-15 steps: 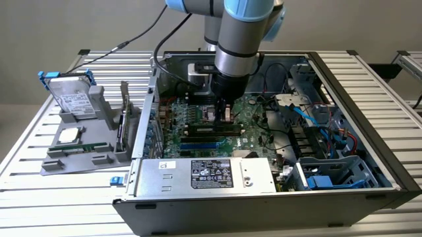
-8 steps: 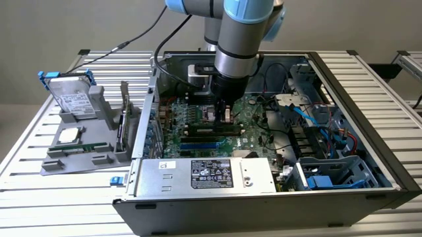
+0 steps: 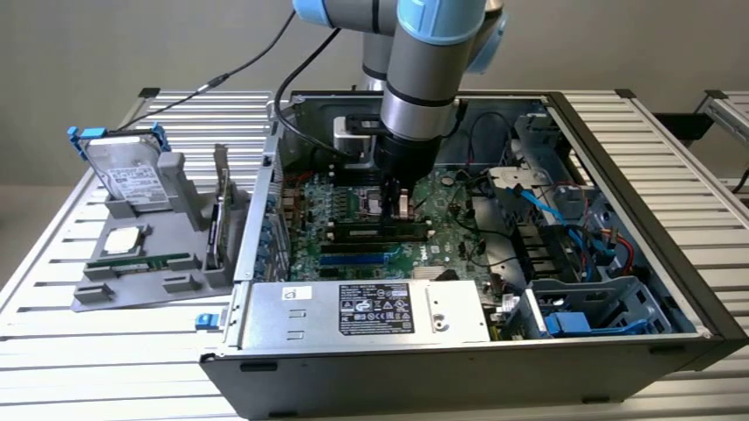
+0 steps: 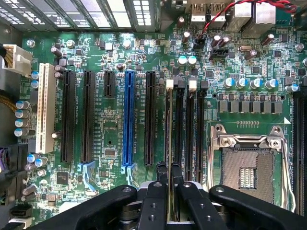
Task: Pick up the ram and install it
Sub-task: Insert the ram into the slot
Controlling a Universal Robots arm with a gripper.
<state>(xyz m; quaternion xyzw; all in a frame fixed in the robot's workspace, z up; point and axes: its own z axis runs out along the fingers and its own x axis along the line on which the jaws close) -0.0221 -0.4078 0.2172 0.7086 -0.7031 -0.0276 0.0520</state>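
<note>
You are looking at one gripper (image 3: 395, 207) reaching down into the one open computer case (image 3: 468, 377), its two fingers (image 4: 160, 179) pinching one ram (image 4: 168, 129) edge-on. The ram is standing upright over the outermost of four memory slots (image 4: 197, 134), on the side nearest the single blue slot (image 4: 128, 124). One empty processor socket (image 4: 249, 167) is lying beyond them.

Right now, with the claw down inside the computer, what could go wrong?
1. The claw grips the ram edge-on, right by the narrow slots. If the ram is tilted, pushing could bend or jam it.
2. The white clip at the slot's end might block the ram if it isn't open.
3. The open processor socket sits close by, so a slip could probably hurt it.
</note>
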